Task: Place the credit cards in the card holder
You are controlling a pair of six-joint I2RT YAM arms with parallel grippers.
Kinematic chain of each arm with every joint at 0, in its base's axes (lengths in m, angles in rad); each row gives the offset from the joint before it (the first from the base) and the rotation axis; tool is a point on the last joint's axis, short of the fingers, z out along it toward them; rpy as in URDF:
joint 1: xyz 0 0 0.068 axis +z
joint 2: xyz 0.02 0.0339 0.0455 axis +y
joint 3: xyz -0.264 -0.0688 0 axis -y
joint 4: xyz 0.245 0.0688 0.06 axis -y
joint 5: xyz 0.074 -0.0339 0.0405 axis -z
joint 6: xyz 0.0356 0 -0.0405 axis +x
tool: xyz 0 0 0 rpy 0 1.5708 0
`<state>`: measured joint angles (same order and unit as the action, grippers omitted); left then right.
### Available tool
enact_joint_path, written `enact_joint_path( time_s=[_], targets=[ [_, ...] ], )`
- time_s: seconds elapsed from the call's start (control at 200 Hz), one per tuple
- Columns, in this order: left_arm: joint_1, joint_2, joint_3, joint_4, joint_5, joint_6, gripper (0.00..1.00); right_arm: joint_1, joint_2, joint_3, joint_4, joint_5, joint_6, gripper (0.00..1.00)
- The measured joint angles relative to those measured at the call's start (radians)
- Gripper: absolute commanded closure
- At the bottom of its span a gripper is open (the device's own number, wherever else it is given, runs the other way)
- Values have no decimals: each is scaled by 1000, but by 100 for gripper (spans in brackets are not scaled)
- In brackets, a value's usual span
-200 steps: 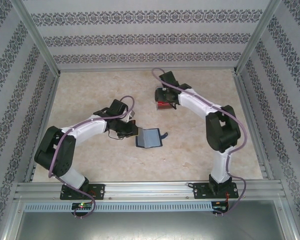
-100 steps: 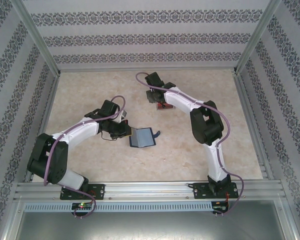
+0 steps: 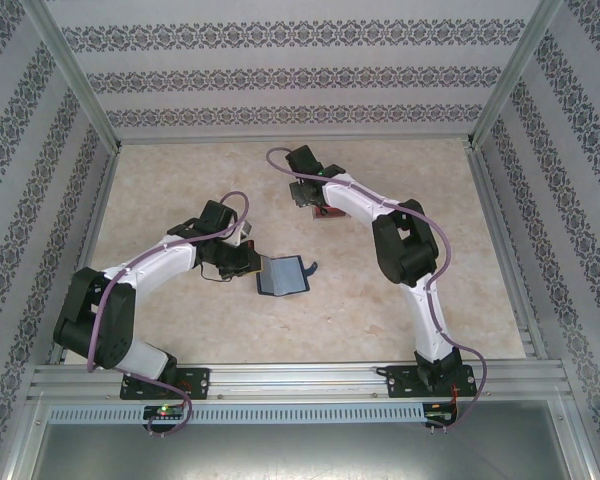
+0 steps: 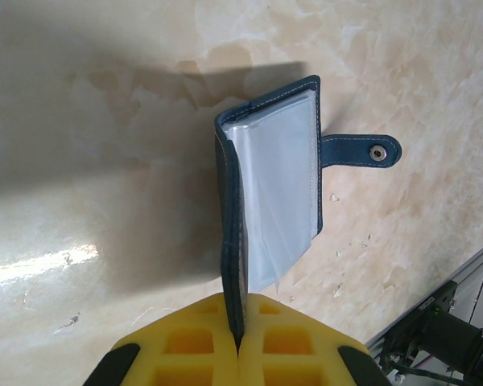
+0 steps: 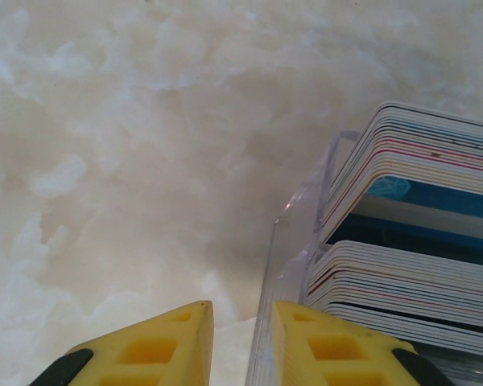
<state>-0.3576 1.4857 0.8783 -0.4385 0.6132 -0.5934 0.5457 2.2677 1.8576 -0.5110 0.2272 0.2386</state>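
My right pincer [image 5: 243, 322] hangs low over the table [image 5: 105, 161], jaws a little apart and clamped on nothing. The cards [image 5: 419, 241] lie off to its right, packed in the clear rack [image 5: 286, 241]. Their stacked edges face my wrist camera and run across the view. The gap between my jaws lines up with the rack's left wall, not with any card. So I judge the coming move turns on a shift to the right, until the jaws straddle the edge of one card. This arm is clearly the nearer one to the cards. From above, the right pincer [image 3: 315, 205] sits right at the rack, where a red card [image 3: 330, 212] shows.

My left pincer [image 4: 237, 322] is closed on the holder [image 4: 278, 185], pinching the edge of its navy cover [image 4: 229, 209] so that it stands up. The clear sleeves are bared and the tab [image 4: 362, 150] points away to the side. In the top view the holder [image 3: 283, 275] rests on the table in front of the left pincer [image 3: 248, 262]. It is nearer the bases than the rack and well apart from it. A picked card would have to travel toward the bases and to the left to reach it.
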Motion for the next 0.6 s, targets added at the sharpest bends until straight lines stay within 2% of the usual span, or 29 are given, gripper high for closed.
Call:
enact_joint_path(
  time_s=[0.6],
  targets=[
    [0,0,1,0,2,4,100,2,-2,-17,-5,116,-6,70]
  ],
)
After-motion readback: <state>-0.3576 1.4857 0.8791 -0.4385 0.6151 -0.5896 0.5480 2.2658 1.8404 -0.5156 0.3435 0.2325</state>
